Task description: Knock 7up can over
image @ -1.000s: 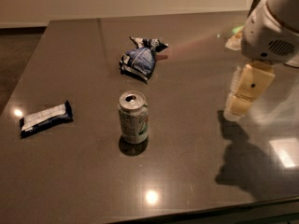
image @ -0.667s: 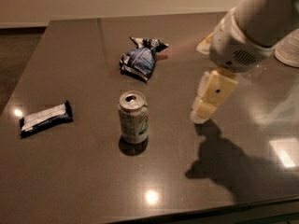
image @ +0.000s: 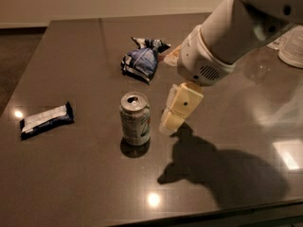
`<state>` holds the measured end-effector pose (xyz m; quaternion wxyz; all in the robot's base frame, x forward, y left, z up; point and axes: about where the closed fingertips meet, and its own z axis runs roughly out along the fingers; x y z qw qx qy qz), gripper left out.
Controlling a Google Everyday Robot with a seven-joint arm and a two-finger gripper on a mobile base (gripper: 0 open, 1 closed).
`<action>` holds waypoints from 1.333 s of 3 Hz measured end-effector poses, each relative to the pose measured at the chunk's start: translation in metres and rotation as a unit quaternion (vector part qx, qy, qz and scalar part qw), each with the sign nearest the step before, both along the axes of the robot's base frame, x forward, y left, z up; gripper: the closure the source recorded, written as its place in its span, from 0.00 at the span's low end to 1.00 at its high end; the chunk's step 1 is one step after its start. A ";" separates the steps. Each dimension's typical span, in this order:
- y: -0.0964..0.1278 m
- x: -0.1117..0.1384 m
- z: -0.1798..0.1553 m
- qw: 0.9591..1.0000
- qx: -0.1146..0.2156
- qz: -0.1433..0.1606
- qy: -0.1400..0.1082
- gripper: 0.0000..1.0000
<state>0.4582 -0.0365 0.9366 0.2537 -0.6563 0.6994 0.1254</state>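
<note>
Camera view: 7up can (image: 135,118) upright on the bench (image: 71,174), hand (image: 169,124) just beside at its 3 o'clock, grip state I can't tell. Best play: sweep toward 9 o'clock, striking high near the rim.

Dim overhead light glints on the table (image: 71,183), the claw (image: 169,124) just beside the 7up can (image: 135,119) casting a dark shadow (image: 222,174).

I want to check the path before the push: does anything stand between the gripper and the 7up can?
Nothing visible does. The gripper hangs close beside the upright 7up can, only a narrow strip of bare table between them. The snack bag lies farther back, the wrapper bar off on the can's other side.
</note>
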 end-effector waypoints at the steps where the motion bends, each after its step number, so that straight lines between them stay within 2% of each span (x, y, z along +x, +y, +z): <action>1: 0.032 -0.014 -0.011 0.998 0.039 0.044 0.016 0.00; 3: 0.061 -0.023 -0.024 0.993 0.077 0.079 0.031 0.04; 4: 0.067 -0.016 -0.028 0.992 0.089 0.079 0.042 0.32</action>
